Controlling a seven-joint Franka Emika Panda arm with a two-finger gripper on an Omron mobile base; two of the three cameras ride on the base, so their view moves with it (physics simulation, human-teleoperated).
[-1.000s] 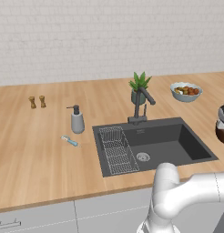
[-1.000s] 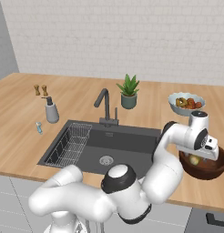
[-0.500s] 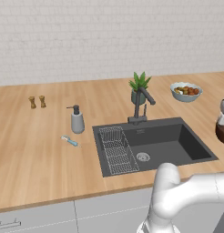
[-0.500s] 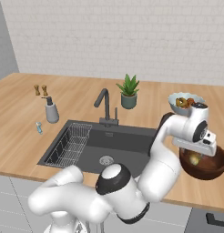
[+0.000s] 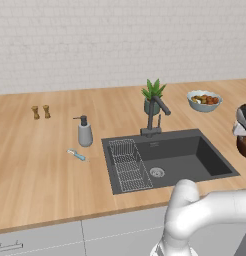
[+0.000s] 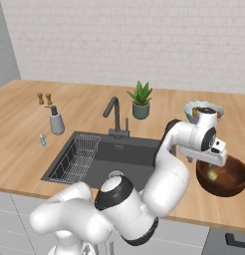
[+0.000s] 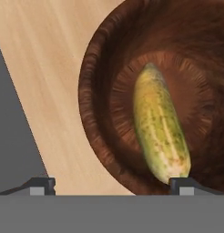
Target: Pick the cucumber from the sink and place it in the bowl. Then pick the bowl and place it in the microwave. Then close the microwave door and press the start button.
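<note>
Fingers (image 7: 41, 185) stand spread wide apart, one tip low at the left of the hand view and the other low at the right, with nothing caught between them. Gripper (image 6: 210, 158) holds no object. The right tip sits just in front of the near end of the cucumber (image 7: 159, 133); contact there cannot be confirmed, though the wide gap argues for a release and not a grip.

Cucumber lies on its side in the bottom of the bowl (image 7: 102, 98), long axis running roughly from the rim nearest the hand toward the bowl's far side. In the right base view it reads as a small pale-yellow spot (image 6: 212, 175) low inside the bowl (image 6: 229, 185). Lying flat at the lowest point, it looks settled and unlikely to roll out.

Bowl stands upright on the wooden counter (image 6: 25, 149), to the right of the sink (image 6: 139, 162) and apart from its edge. A smaller pale fruit bowl (image 6: 194, 107) stands behind it, nearer the wall. Sink basin shows its wire rack (image 6: 74, 159) and drain, no produce left inside.

Judgement: first stage of the task appears done. Hand hangs above the bowl's sink-side rim, pointing down, which suits a drop from above. Next stage needs a grip on the bowl itself; the rim is the likely purchase, since the jaws cannot span the whole bowl.
</note>
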